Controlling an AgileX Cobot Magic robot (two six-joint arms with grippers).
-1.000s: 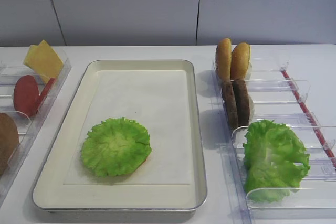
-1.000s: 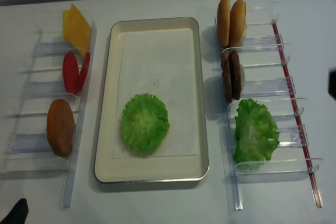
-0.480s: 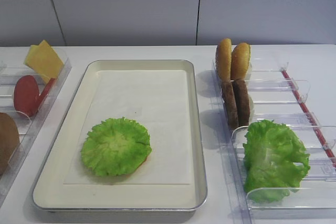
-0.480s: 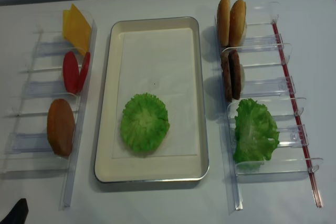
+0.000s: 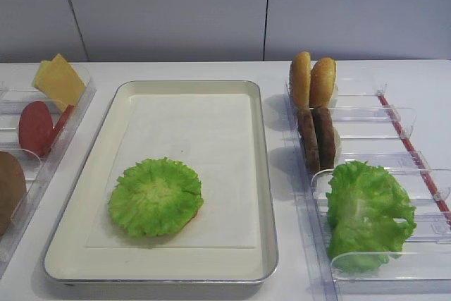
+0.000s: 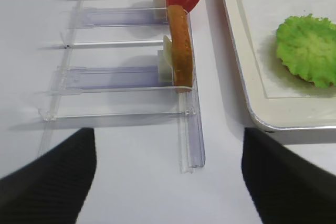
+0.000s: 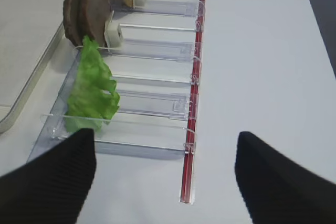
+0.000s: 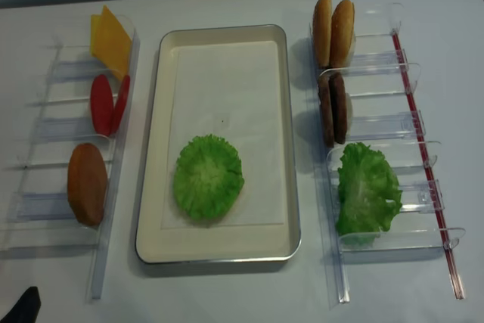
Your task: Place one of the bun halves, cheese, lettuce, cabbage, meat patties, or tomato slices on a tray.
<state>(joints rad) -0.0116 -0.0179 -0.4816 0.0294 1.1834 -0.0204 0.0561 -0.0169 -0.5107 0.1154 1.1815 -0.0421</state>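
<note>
Lettuce (image 5: pixel 156 197) lay flat on the white liner at the near left of the tray (image 5: pixel 265 195), a reddish edge peeping out beneath it.

Starting on my left, a clear rack (image 8: pixel 106 209) held the cheese (image 8: pixel 110 38) at the far end, then the tomato slices (image 8: pixel 102 104), then one brown bun half (image 8: pixel 87 183) standing on edge nearest me. My left claw (image 6: pixel 168 182) hung over the bare table just short of that rack's near end, both fingers (image 6: pixel 50 177) spread wide and holding nothing.

In the middle sat the tray, with the leaf as its only visible load.

On my right, the other rack (image 5: pixel 394 262) carried two bun halves (image 5: pixel 312 81) upright at the far end, the meat patties (image 5: pixel 316 137) upright in front of them, and a bunched heap of green leaves (image 5: pixel 368 213) nearest me. My right claw (image 7: pixel 165 182) hovered near that rack's near end, its fingers (image 7: pixel 283 182) wide apart and empty.
</note>
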